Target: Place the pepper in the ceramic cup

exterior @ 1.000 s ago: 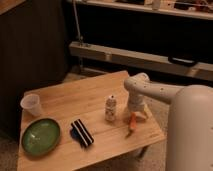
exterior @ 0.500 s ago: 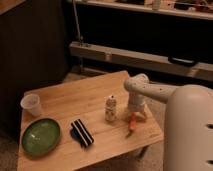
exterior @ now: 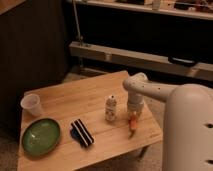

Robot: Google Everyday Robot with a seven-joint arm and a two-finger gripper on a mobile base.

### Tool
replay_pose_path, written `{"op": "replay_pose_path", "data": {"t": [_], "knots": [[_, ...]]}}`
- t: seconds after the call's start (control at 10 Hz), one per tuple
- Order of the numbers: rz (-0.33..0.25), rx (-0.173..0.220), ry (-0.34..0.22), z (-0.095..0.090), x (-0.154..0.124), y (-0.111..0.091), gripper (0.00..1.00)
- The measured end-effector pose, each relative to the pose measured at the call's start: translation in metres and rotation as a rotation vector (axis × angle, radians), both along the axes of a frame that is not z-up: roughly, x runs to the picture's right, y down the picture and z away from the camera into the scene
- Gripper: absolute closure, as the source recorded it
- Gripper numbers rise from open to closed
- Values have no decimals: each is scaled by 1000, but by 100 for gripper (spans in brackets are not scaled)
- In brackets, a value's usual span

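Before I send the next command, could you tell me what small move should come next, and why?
Probably a short lift straight up: the gripper is shut on the pepper, which lies on the table beside the white bottle, and the ceramic cup stands well across the table.

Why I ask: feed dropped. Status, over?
Gripper shut on pepper, right side of table. Pepper not lifted yet. Ceramic cup far left; white bottle stands between.
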State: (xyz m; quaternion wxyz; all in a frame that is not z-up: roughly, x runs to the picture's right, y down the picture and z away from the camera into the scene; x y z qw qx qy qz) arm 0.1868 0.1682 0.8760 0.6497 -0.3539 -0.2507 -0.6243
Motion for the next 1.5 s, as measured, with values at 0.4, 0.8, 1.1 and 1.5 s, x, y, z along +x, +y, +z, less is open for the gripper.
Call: {"op": "replay_pose_path", "data": {"t": [0.4,0.8,1.1,1.5], "knots": [[-50,-5,12,5,-7,6,100],[-51,2,9,2,-7,5,100],[-52,105,-38,-25,-23,-25,100],[2,245,-129,-90,-21,-91,100]]}}
